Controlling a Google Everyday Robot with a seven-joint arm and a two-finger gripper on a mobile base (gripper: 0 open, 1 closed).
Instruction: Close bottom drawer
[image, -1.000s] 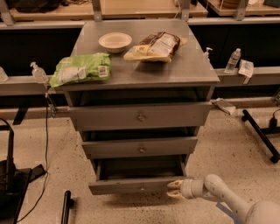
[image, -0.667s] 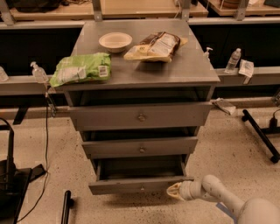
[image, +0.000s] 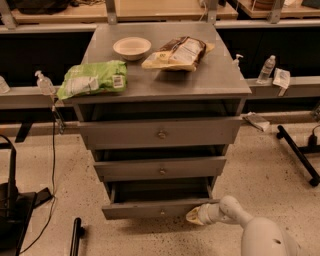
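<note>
The bottom drawer (image: 150, 209) of the grey cabinet is the narrowest one, with a slim flat front and a small round knob. It stands pulled out, its dark inside showing. My gripper (image: 194, 215) is low at the right end of that drawer's front, its cream tip touching or just short of the front's right corner. My white arm (image: 260, 235) reaches in from the lower right.
The mid-sized drawer (image: 161, 169) and the widest top drawer (image: 161, 133) also stand partly out above. On the cabinet top (image: 220, 75) lie a green bag (image: 92, 78), a bowl (image: 132, 48) and a brown snack bag (image: 180, 52). A black stand (image: 76, 235) is at lower left.
My gripper has moved down and slightly left towards the right end of the bottom drawer's front. The drawer looks much the same.
</note>
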